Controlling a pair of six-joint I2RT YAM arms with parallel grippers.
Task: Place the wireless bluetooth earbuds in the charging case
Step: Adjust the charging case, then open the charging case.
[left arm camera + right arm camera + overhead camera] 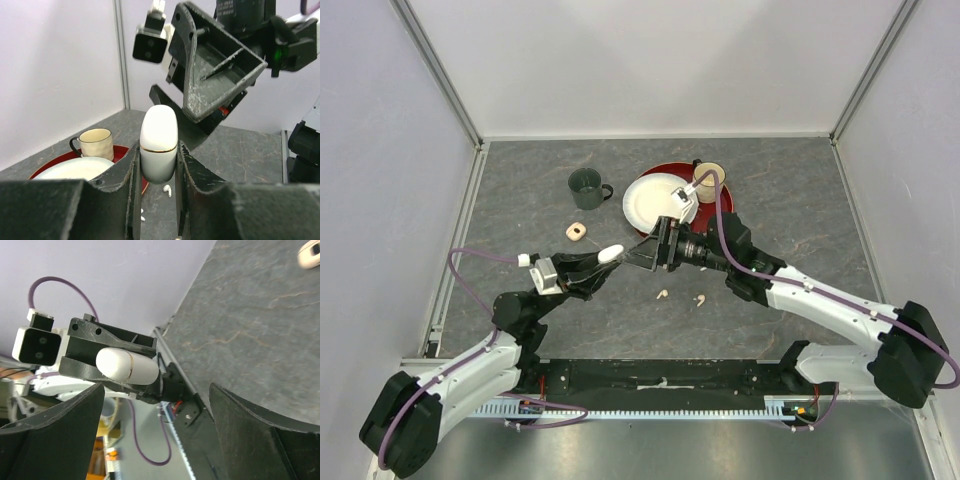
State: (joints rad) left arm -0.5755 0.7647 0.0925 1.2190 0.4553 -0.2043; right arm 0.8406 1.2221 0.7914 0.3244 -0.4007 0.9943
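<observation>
My left gripper [608,258] is shut on the white charging case [611,254] and holds it closed above the table, its gold seam showing in the left wrist view [158,142]. My right gripper [638,256] is open and empty, its jaws wide apart, facing the case from the right and close to it; the case shows in the right wrist view [127,365]. Two tiny earbuds lie on the table in front of the arms, both pale peach. One earbud shows below the case [167,189].
A dark green mug [586,187] stands at the back. A white plate [650,200] and a cream mug [708,180] rest on a red plate [665,170]. A small peach object [576,231] lies left of the grippers.
</observation>
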